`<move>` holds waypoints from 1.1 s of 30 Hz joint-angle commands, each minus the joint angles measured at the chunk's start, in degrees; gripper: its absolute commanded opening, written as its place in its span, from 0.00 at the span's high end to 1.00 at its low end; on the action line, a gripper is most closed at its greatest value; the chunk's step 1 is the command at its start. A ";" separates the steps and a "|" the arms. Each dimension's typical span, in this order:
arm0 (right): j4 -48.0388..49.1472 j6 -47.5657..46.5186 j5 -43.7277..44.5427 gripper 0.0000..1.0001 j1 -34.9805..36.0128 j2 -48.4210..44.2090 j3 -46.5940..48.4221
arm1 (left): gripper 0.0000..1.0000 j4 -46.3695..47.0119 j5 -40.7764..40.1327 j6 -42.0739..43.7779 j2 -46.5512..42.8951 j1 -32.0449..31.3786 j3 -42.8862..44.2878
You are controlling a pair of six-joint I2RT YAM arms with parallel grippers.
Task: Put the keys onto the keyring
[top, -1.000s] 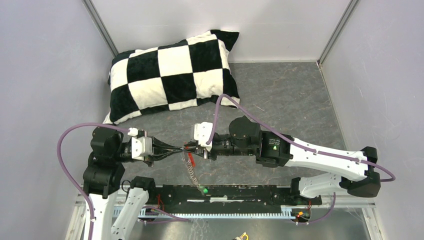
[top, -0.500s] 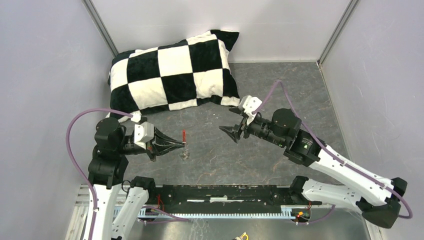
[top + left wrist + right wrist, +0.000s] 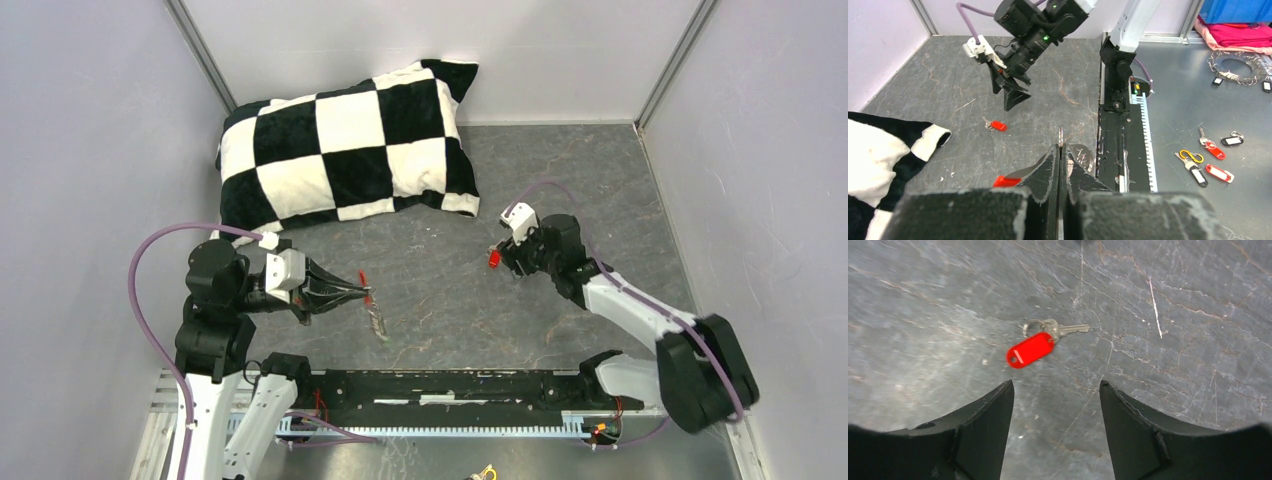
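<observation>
My left gripper (image 3: 366, 294) is shut on the keyring (image 3: 378, 322), whose silvery chain hangs from the fingertips clear of the floor. In the left wrist view a thin metal ring (image 3: 1061, 135) pokes out between the shut jaws, and the red fob (image 3: 1007, 181) shows below the left finger. A red-headed key (image 3: 1030, 350) with a small silver blade lies flat on the grey floor. My right gripper (image 3: 1055, 385) hovers just above it, pointing down and open, nothing between its fingers. From above, that key (image 3: 492, 258) shows at the right gripper (image 3: 506, 264).
A black-and-white checkered pillow (image 3: 345, 150) lies at the back left. A black rail (image 3: 450, 385) runs along the near edge. Walls close in both sides. Beyond the rail, several tagged keys (image 3: 1215, 150) lie on a metal surface.
The right gripper opened, drew away from the left gripper to the right and came down over the red-headed key. The left gripper stayed shut on the keyring and hardly moved.
</observation>
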 commanded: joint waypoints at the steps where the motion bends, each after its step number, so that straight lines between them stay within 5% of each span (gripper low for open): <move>1: 7.70 -11.14 -12.48 0.31 -6.38 9.35 4.49 | 0.98 2.88 1.90 -1.86 -0.42 0.24 -0.34; 9: -1.95 -19.96 -34.19 0.36 -15.27 25.35 22.45 | 0.98 2.35 1.68 -1.19 0.46 -0.08 0.60; 33: -9.94 -18.71 -37.87 0.53 -15.12 35.72 25.98 | 0.98 -1.76 0.23 2.29 0.35 -0.21 2.36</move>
